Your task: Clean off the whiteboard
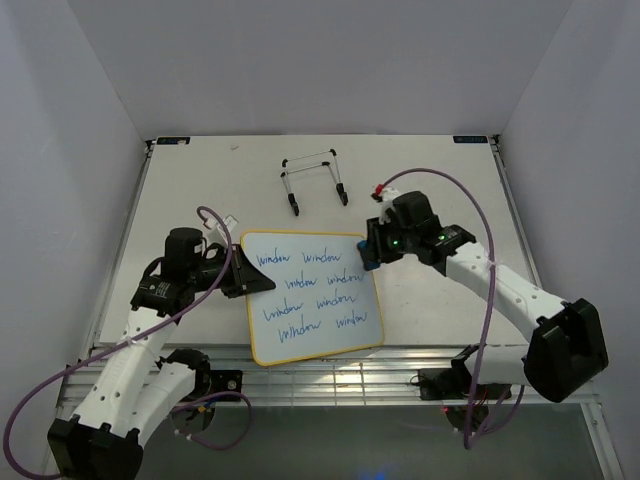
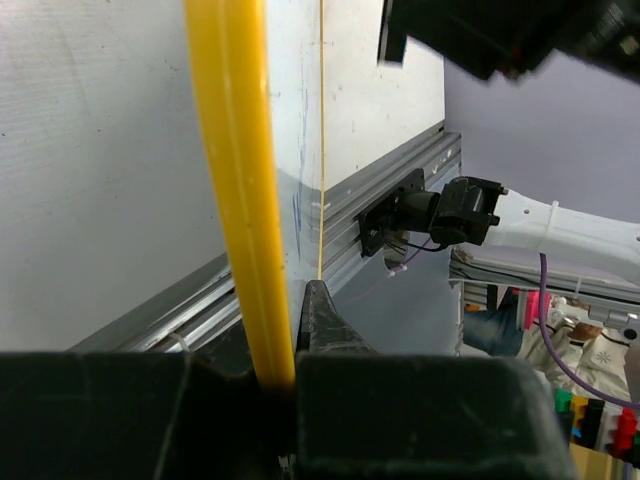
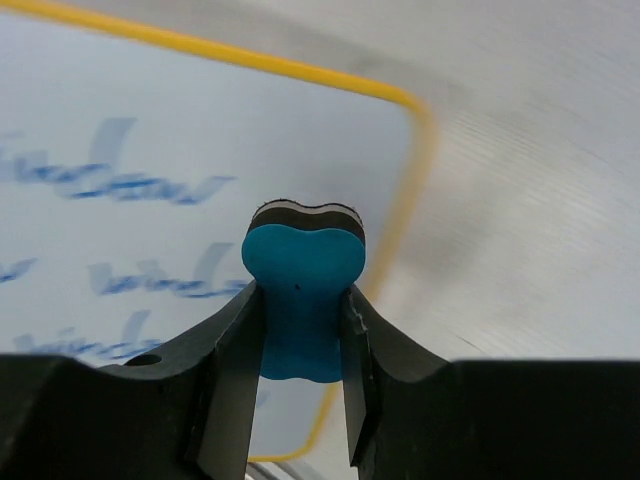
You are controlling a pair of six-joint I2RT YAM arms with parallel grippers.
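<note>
The whiteboard [image 1: 312,297] is held tilted over the table's near middle, yellow-framed, with several rows of blue writing. My left gripper [image 1: 243,274] is shut on its left edge; the left wrist view shows the yellow frame [image 2: 235,190] pinched between the jaws. My right gripper [image 1: 372,248] is shut on the blue eraser [image 3: 303,290], squeezed at its middle, its dark felt face pointing away. It hovers at the board's top right corner [image 3: 415,110]. The writing [image 3: 110,185] shows blurred under it.
A black-and-white wire easel stand [image 1: 314,180] lies at the back middle of the table. The table's metal rail [image 1: 400,360] runs along the near edge. White walls enclose the left, back and right sides.
</note>
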